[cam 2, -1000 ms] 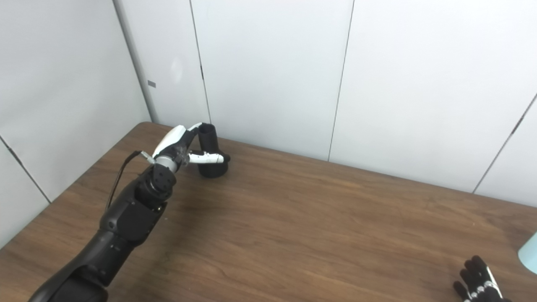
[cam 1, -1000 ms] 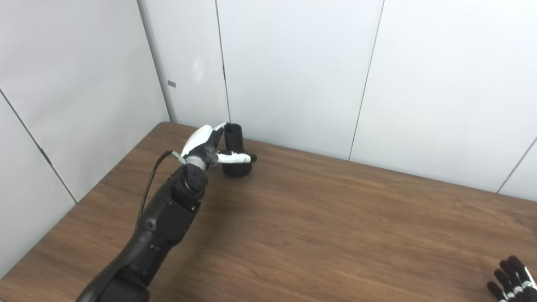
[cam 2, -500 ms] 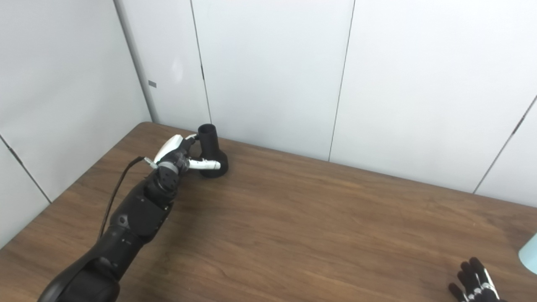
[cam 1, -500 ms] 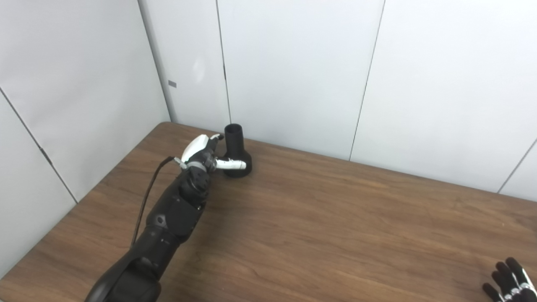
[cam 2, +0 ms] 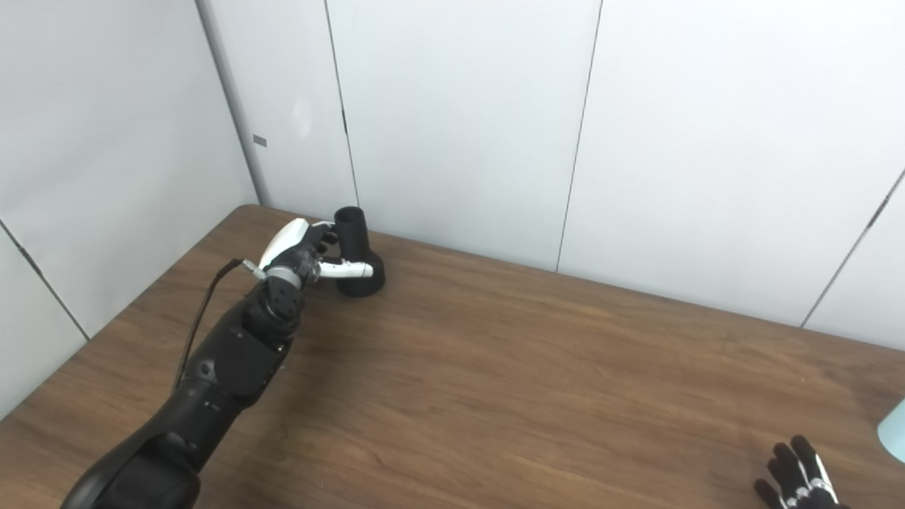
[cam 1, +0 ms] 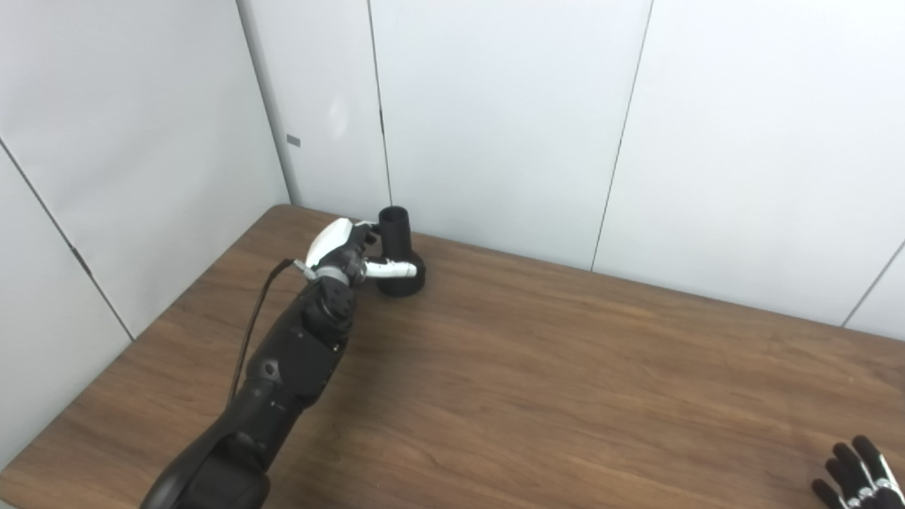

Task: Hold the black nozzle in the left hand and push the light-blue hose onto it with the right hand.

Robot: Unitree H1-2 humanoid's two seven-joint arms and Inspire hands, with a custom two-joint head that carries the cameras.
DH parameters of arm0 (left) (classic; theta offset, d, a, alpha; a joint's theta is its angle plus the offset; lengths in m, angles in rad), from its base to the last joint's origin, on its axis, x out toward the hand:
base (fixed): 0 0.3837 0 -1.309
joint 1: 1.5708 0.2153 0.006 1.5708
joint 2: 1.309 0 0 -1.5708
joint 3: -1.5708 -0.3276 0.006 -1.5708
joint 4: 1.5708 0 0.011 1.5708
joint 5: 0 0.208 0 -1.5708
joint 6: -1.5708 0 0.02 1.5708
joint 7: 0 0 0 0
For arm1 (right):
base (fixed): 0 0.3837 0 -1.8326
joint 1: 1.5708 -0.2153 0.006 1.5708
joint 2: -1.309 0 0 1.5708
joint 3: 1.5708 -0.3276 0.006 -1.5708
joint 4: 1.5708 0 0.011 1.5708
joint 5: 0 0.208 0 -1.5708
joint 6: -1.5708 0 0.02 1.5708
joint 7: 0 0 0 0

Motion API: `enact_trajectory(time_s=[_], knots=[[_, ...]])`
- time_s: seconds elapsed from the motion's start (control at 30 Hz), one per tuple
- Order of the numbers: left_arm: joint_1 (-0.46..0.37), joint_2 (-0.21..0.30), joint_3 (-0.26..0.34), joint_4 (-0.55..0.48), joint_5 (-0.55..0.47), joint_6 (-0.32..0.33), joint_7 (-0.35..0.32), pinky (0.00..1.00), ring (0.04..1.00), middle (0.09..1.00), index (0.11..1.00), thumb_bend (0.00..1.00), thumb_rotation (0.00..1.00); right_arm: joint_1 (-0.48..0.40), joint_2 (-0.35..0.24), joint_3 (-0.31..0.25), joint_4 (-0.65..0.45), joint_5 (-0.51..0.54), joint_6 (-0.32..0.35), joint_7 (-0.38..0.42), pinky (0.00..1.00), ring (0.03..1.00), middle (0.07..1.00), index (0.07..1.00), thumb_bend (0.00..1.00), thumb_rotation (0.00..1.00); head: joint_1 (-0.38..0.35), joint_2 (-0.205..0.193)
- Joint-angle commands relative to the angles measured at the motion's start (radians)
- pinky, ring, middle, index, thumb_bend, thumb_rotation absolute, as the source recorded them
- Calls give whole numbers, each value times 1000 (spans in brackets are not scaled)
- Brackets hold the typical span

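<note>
I see the black plastic nozzle, a narrow tube flaring to a wide round base, standing upright at the far left corner of the brown wood-grain counter, close to the white panelled wall. My left hand is against its left side, thumb across the base and fingers by the neck, though I cannot tell whether the grip has closed. My right hand rests at the near right edge with fingers spread, holding nothing, and beside it at the frame's right edge shows a sliver of the light-blue hose.
</note>
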Motion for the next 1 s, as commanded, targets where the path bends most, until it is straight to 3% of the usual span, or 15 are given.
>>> enact_trajectory(time_s=[0.0,0.33,0.7,0.97], knots=[[-36,15,-7,-57,8,-4,-10,851,867,841,842,973,375,-8,-7,-8,-38,5,-8,-1,946,970,957,973,686,1000,0,2],[-46,32,-56,-95,55,7,-52,997,946,892,876,974,405,-7,-9,-13,-48,-9,-10,-5,912,965,958,981,672,1000,-3,7],[-45,31,-70,-75,94,3,-48,1000,951,882,867,945,376,-5,-7,-14,-61,-8,-8,-3,899,959,952,980,641,1000,-2,12],[-49,11,-55,-6,101,-24,18,932,887,834,822,914,354,-6,-5,-15,-76,-5,11,-8,910,956,942,983,643,1000,-3,14]])
